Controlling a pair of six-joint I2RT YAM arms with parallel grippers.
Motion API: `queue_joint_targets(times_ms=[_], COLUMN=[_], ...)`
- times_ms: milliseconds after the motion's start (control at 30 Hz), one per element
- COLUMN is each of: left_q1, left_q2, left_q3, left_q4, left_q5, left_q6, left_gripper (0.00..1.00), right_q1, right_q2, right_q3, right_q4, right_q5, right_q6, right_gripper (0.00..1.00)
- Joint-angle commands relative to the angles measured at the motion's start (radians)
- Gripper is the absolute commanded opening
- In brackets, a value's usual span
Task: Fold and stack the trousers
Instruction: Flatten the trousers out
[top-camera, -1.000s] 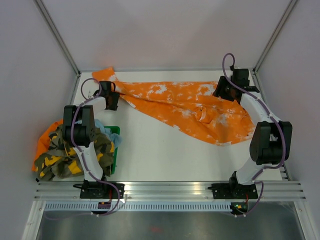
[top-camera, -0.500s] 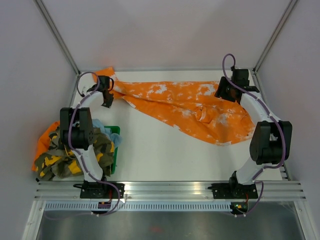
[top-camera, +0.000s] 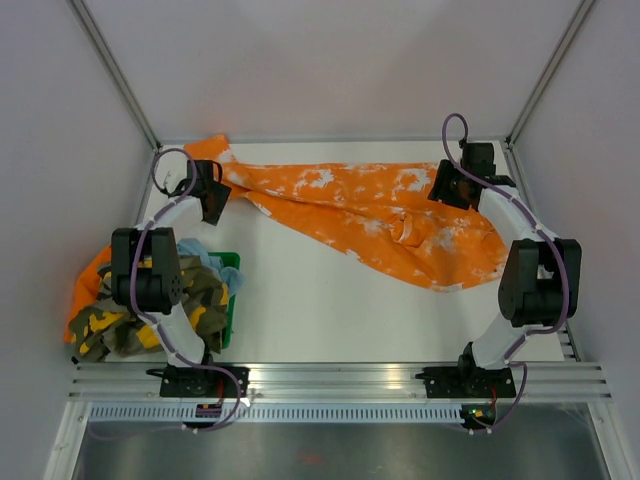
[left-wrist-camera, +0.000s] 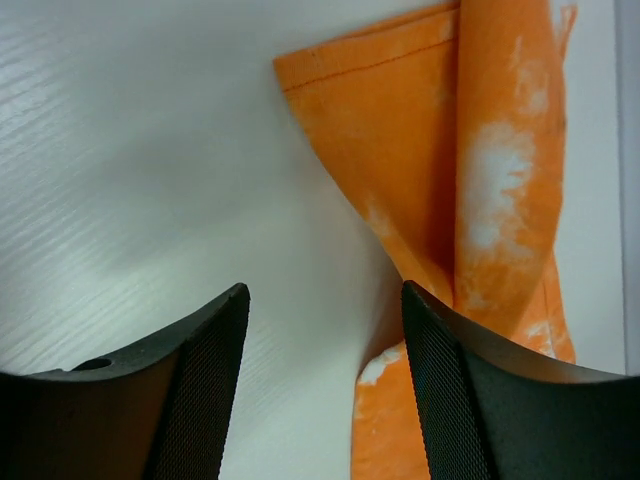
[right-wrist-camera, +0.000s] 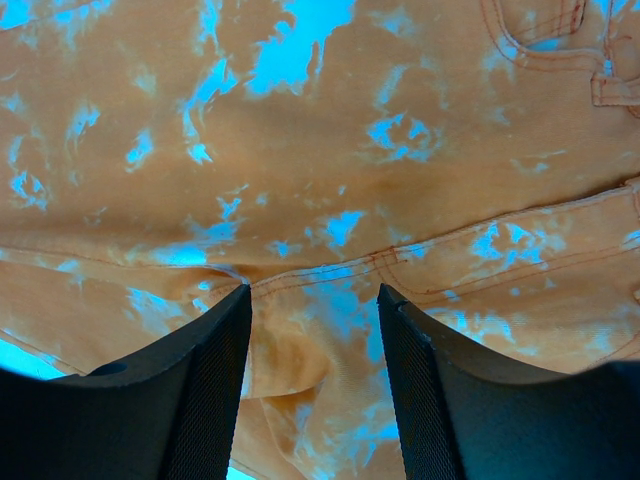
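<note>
Orange trousers with white blotches (top-camera: 370, 215) lie spread across the far half of the table, legs to the left, waist to the right. My left gripper (top-camera: 212, 203) is open at the far left beside the leg ends; its view shows the hem (left-wrist-camera: 480, 200) to the right of the jaws and bare table between them. My right gripper (top-camera: 447, 189) is open just above the waist part; its view shows the cloth and a seam (right-wrist-camera: 330, 270) between the jaws. A pile of camouflage and orange clothes (top-camera: 140, 300) lies at the near left.
A green bin (top-camera: 232, 300) sits under the clothes pile at the near left. White walls (top-camera: 330, 70) enclose the table at the back and sides. A metal rail (top-camera: 340, 380) runs along the near edge.
My left gripper has moved up and to the left along the trouser leg end. The right gripper has shifted slightly. The trousers lie as before.
</note>
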Motion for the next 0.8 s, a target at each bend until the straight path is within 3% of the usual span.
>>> queue_joint_targets(times_ms=[0, 433, 767], left_q1=[0.0, 0.0, 0.0], left_q2=[0.076, 0.234, 0.065], left_q3=[-0.004, 0.014, -0.078], left_q4=[0.127, 0.347, 0.356], left_q5=[0.069, 0.04, 0.057], left_q6=[-0.029, -0.129, -0.137], left_gripper=[0.68, 0.61, 0.59], right_q1=[0.0, 0.0, 0.0], right_q2=[-0.01, -0.02, 0.013], right_q3=[-0.019, -0.047, -0.042], right_q4=[0.022, 0.027, 0.024], right_q5=[0.004, -0.057, -0.066], right_q6=[-0.001, 0.021, 0.021], right_gripper=[0.61, 0.61, 0.6])
